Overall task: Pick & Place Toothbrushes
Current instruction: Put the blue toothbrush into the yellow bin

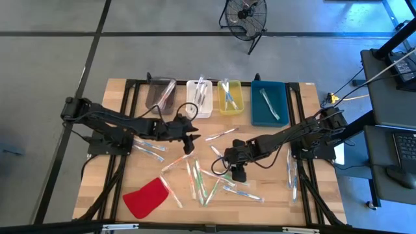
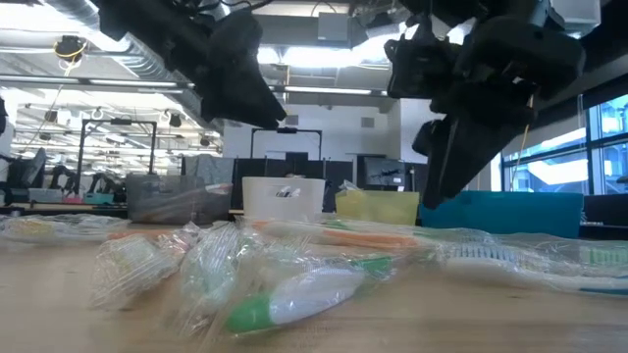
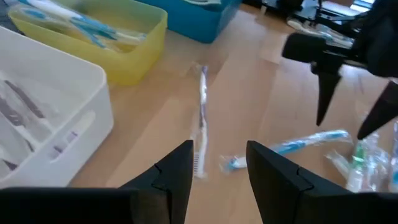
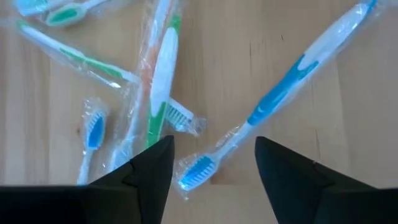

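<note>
Several wrapped toothbrushes (image 1: 201,179) lie loose on the wooden table, with more in the white bin (image 1: 199,97), yellow bin (image 1: 231,96) and blue bin (image 1: 270,103). My left gripper (image 1: 190,144) is partly open and hovers near the white bin (image 3: 50,118), above a pink-white toothbrush (image 3: 202,118). My right gripper (image 1: 229,166) is open and points down over the pile. In its wrist view my right gripper (image 4: 214,162) stands above the head of a blue toothbrush (image 4: 280,99), next to a green one (image 4: 161,74). Neither gripper touches anything.
A grey bin (image 1: 160,94) stands left of the white one on the far side. A flat red piece (image 1: 146,197) lies at the near left. More toothbrushes lie by the right edge (image 1: 291,170). The two grippers hang close together over the table's middle (image 2: 461,147).
</note>
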